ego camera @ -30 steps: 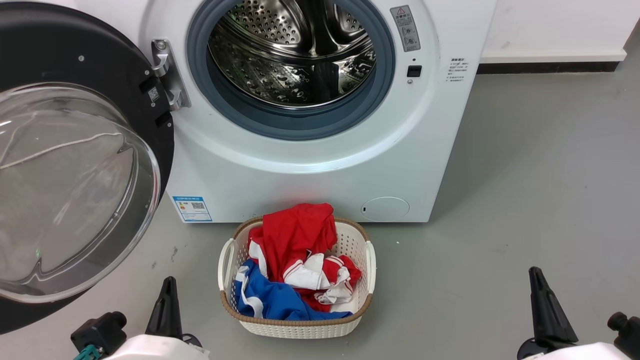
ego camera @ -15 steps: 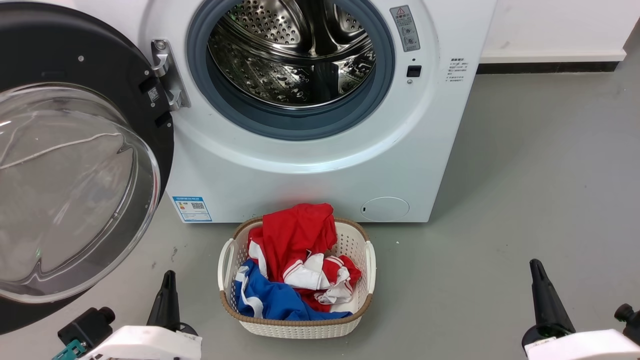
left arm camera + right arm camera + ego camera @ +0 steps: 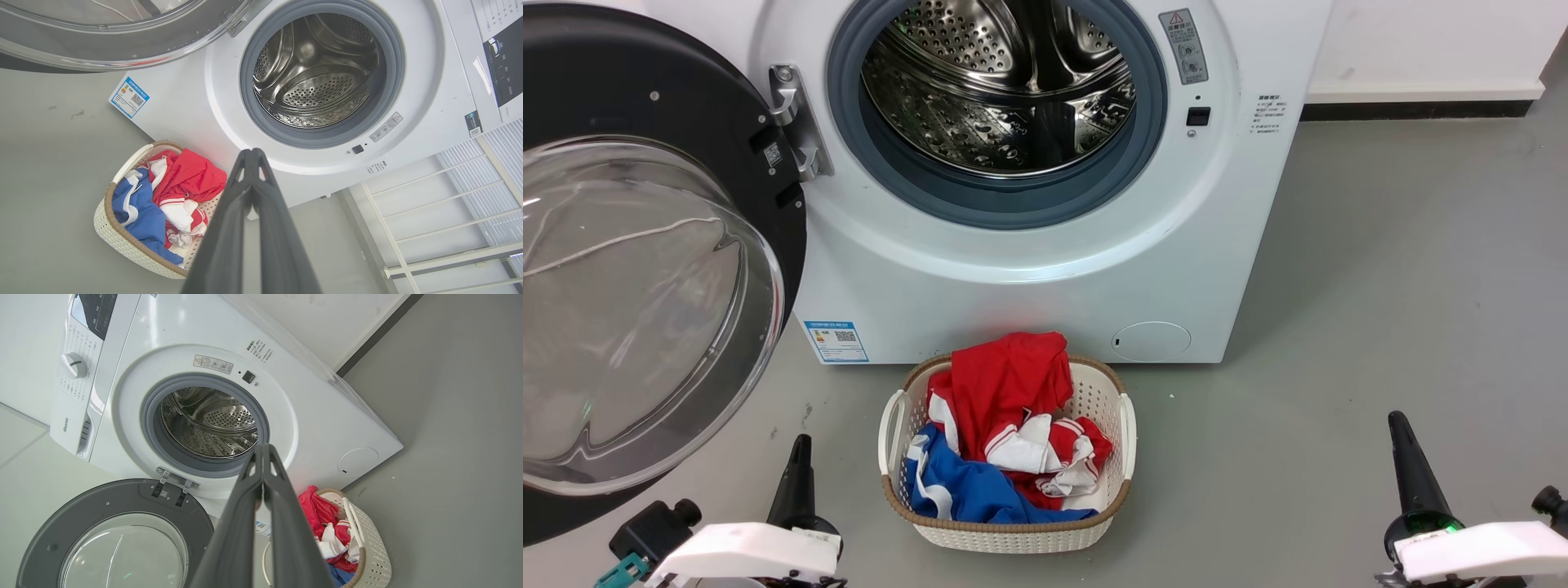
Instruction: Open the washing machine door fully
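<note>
Grey floor point(image 3: 1380, 286) meets a white wall, and the washing machine point(image 3: 1029, 286) stands against it. The washing machine door point(image 3: 596, 73) hangs wide open on its left hinge. A laundry basket point(image 3: 1013, 531) sits just in front. The left gripper point(image 3: 251, 154) and right gripper point(image 3: 263, 449) are clenched on nothing.

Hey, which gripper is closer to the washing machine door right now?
Left. The left gripper is low beside the washing machine door, near its lower edge and not touching it. The right gripper is far off on the other side of the laundry basket.
</note>
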